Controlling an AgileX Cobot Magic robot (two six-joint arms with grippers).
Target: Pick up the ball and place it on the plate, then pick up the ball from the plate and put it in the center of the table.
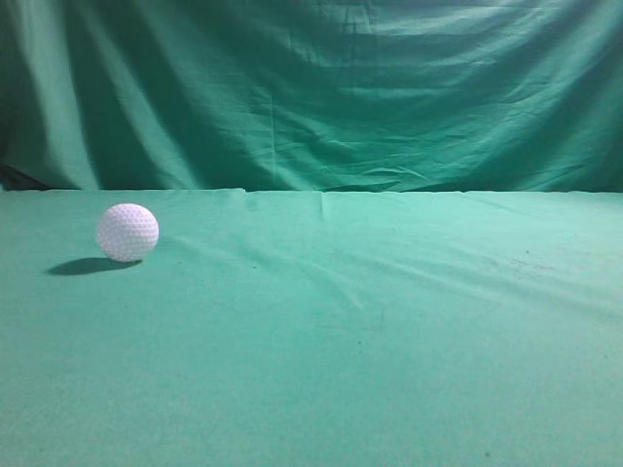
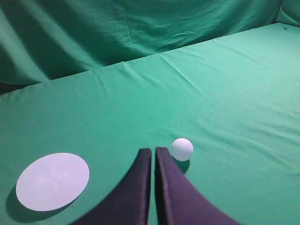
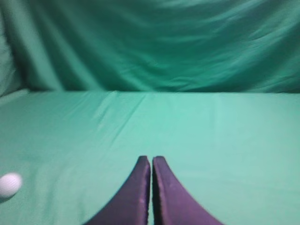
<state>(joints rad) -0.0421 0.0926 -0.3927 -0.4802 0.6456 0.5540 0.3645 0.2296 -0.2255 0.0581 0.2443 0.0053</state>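
The white dimpled ball [image 1: 128, 232] rests on the green table [image 1: 389, 341] at the left in the exterior view. In the left wrist view the ball [image 2: 182, 149] lies just right of my left gripper [image 2: 153, 151], which is shut and empty. A flat white round plate [image 2: 52, 181] lies to the left of that gripper. In the right wrist view my right gripper [image 3: 151, 159] is shut and empty, with the ball [image 3: 9, 184] blurred at the far left edge. Neither gripper nor the plate shows in the exterior view.
A draped green backdrop curtain [image 1: 321, 88] hangs behind the table's far edge. The table cloth is slightly wrinkled across the middle.
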